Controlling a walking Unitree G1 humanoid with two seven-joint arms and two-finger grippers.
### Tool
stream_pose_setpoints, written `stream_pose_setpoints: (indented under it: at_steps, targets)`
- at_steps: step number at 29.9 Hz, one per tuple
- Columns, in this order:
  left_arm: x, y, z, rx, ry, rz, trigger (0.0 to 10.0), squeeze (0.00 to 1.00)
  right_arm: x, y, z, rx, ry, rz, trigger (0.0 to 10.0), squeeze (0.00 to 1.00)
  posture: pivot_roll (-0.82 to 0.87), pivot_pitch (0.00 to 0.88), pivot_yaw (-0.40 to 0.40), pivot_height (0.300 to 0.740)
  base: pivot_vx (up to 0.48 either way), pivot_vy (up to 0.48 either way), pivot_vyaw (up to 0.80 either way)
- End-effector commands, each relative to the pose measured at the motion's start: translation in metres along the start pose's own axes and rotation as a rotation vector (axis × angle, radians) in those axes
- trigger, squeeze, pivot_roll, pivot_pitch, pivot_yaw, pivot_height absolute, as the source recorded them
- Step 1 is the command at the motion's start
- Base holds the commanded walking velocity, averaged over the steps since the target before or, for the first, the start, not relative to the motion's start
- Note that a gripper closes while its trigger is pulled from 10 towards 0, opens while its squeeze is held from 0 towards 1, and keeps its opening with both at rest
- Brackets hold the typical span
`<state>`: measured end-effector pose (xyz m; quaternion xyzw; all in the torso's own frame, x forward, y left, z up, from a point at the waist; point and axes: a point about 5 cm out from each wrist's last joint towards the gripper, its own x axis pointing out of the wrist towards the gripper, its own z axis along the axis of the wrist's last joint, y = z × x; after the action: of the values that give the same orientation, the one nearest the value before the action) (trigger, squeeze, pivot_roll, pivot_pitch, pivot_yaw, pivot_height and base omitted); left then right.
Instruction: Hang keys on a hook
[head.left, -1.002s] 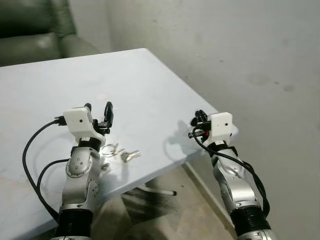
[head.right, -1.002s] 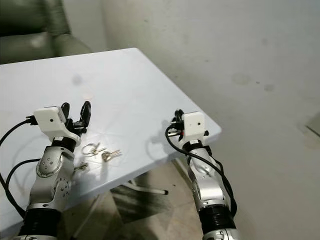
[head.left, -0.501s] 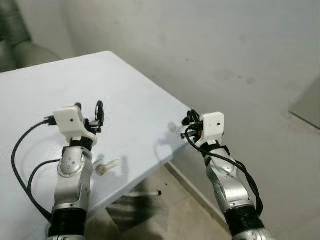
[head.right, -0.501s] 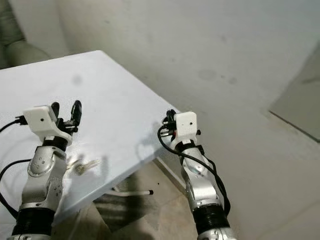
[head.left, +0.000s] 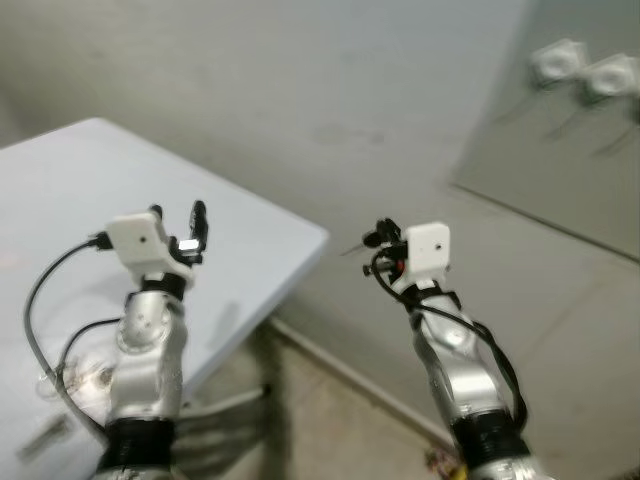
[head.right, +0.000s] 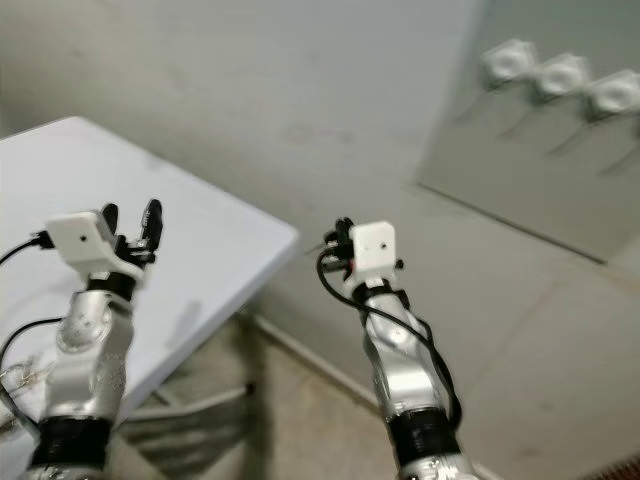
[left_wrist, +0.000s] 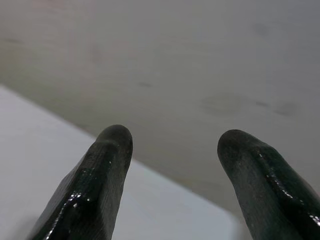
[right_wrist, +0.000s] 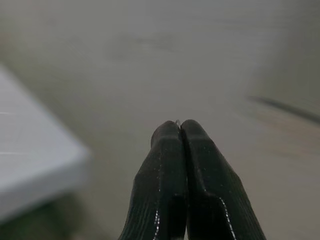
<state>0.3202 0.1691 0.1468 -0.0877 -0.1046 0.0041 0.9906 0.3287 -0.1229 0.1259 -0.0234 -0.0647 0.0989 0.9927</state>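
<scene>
We see keys (head.left: 45, 438) on worktop (head.left: 60, 200), behind and below left gripper (head.left: 178, 220), jaws apart; right gripper (head.left: 378, 237) jaws together.

The right gripper (right_wrist: 181, 126) has its two black fingers (right_wrist: 160, 180) pressed flat together, with a tiny glint of something pale at the very tips, too small to tell what. Beyond them is a plain grey wall (right_wrist: 210, 60), blurred. Off to one side, a corner of the white table (right_wrist: 35, 165) pokes in.
</scene>
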Motion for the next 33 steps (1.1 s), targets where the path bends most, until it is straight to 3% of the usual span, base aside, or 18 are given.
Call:
stream_pose_setpoints:
  at_steps: [1, 17, 33]
  targets:
    - [0.000, 0.011, 0.001, 0.023, 0.007, 0.039, 10.0, 0.00, 0.002, 0.007, 0.003, 0.010, -0.015, 0.015, 10.0, 0.00, -0.10, 0.000, -0.020, 0.740, 0.000, 0.000, -0.76]
    - [0.002, 0.009, -0.002, -0.002, 0.043, 0.038, 10.0, 0.00, 0.001, 0.007, 0.003, 0.010, -0.016, 0.011, 10.0, 0.00, -0.11, 0.000, -0.017, 0.740, 0.000, 0.000, -0.74]
    - [-0.001, 0.004, -0.011, -0.027, 0.110, 0.046, 10.0, 0.00, -0.003, 0.007, -0.001, 0.019, 0.016, -0.001, 10.0, 0.00, -0.12, 0.000, -0.024, 0.740, 0.000, 0.000, 0.00]
